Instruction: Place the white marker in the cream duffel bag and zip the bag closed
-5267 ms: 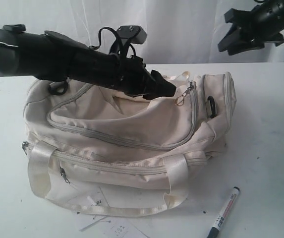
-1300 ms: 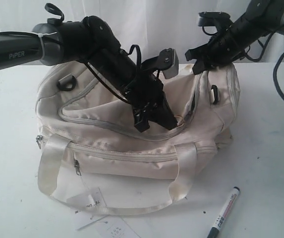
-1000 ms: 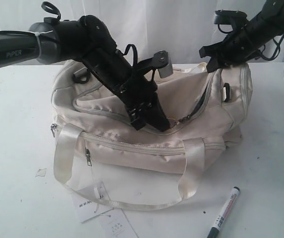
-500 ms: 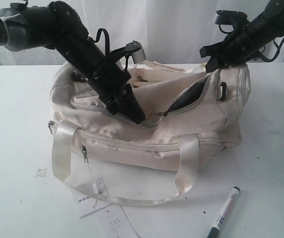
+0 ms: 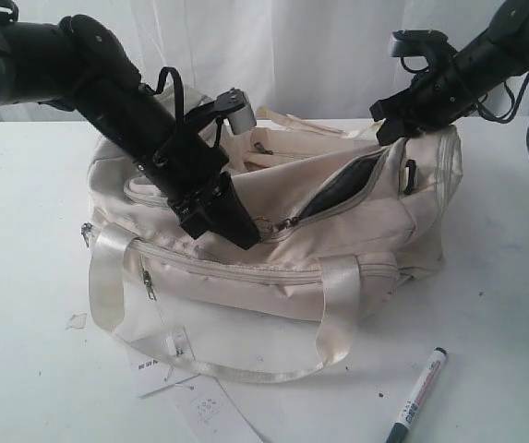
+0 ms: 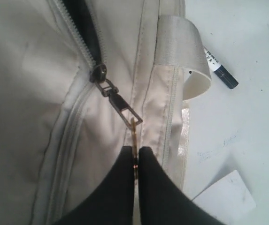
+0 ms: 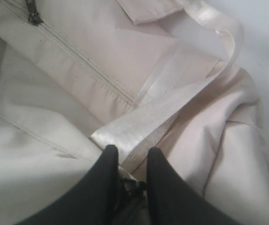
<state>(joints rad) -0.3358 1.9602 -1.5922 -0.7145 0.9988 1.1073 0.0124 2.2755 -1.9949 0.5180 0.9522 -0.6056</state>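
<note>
Cream duffel bag (image 5: 273,231) part-open; left gripper (image 6: 135,152) clamped on zipper pull (image 6: 120,101), right gripper (image 7: 132,152) pinching bag fabric; white marker (image 5: 416,395) on worktop (image 5: 504,305).

Bright, even light. The curtain (image 5: 319,55) at the top of the exterior view washes out white. Soft shadow lies under the bag (image 5: 375,235) on the tabletop (image 5: 504,305). Wrist views look slightly soft.

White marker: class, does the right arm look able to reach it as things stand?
Probably not yet. The white marker lies uncovered on the table in front of the cream duffel bag, but the right gripper is clamped on the bag's fabric and would need to let go first.
</note>
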